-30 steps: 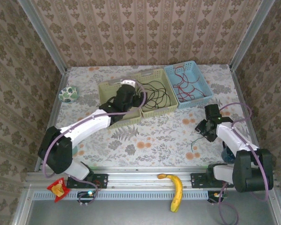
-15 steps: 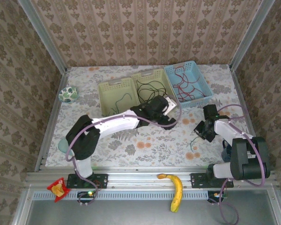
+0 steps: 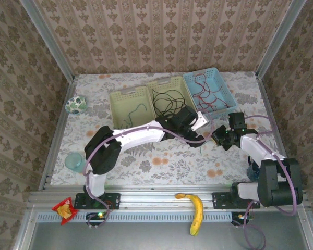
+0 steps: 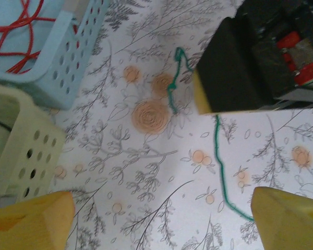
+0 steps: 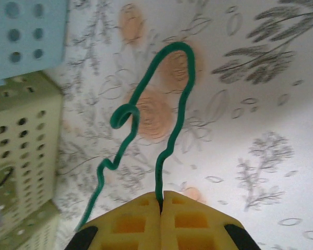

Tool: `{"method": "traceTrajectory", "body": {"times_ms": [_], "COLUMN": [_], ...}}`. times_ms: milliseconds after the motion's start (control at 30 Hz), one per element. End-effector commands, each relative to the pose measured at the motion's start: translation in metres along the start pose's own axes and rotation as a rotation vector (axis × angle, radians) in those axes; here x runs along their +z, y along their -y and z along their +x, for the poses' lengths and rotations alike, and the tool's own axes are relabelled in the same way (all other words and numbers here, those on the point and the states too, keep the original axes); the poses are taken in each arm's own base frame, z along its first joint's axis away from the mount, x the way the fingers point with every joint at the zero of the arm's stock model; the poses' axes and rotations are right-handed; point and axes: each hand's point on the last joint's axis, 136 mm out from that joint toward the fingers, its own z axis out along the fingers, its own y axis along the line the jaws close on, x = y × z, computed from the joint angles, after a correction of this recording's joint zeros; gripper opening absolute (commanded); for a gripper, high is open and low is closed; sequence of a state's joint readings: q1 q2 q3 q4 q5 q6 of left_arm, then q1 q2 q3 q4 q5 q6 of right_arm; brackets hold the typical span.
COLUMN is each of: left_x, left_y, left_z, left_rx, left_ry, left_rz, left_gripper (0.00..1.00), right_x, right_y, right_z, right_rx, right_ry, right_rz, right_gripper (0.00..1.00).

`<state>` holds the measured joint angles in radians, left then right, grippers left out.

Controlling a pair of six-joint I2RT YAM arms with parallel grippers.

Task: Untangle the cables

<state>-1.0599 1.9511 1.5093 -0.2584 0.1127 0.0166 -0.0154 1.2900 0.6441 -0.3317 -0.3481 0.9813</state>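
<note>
Untangling work at the flowered table point(image 3: 146, 161): the right pincer point(image 5: 161, 204) pinched the green cable point(image 5: 178, 46) between pads pressed tight together, the strand arching away ahead of its tips and curling back down beside them. The left pincer point(image 4: 157, 216) hung facing it with fingers spread wide. A lower stretch of the green cable ran across the table from under the right pincer toward one of the left's yellow fingertips point(image 4: 287, 213). Beyond the left pincer, the red cable point(image 3: 206, 95) lay in a blue basket point(image 3: 228, 88) and the black cable point(image 3: 169, 101) in the pale green basket point(image 3: 164, 80) just beside it.
</note>
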Motion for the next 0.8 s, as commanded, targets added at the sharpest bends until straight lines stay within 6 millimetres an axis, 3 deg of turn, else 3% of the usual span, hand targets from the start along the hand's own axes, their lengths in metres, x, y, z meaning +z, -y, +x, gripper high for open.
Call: {"method": "traceTrajectory", "body": {"times_ms": [0,200,300,467,567,667,767], "left_x": [0.006,0.019,0.025,0.023,0.021,0.016,0.006], "left_y": [0.015,0.011,0.001,-0.013,-0.014,-0.015,-0.013], "left_z": [-0.005,0.002,0.005,0.002,0.005,0.01,0.017], "left_rx": [0.027,0.015,-0.006,-0.049,-0.056,-0.067,-0.069], "left_ry": [-0.008,-0.038,-0.054,-0.033,-0.036,-0.041,-0.026], "left_rz": [0.075,0.073,0.045,0.015,0.009,-0.006,-0.006], "left_gripper": [0.86,0.82,0.65,0.25,0.05,0.0,0.0], "right_x": [-0.009,-0.028,-0.033,-0.032,-0.03,-0.031,-0.03], "right_y": [-0.026,-0.06,-0.07,-0.065,-0.062,-0.057,-0.036], "right_z": [0.005,0.003,0.004,0.006,0.005,0.0,-0.012], "right_rx": [0.033,-0.002,-0.008,0.0,0.005,0.01,0.044], "right_ry": [-0.027,-0.013,-0.02,-0.027,-0.02,0.017,0.09], "right_rz": [-0.131,-0.282,-0.331,-0.315,-0.306,-0.286,-0.212], "right_gripper": [0.0,0.0,0.0,0.0,0.0,0.02,0.05]}}
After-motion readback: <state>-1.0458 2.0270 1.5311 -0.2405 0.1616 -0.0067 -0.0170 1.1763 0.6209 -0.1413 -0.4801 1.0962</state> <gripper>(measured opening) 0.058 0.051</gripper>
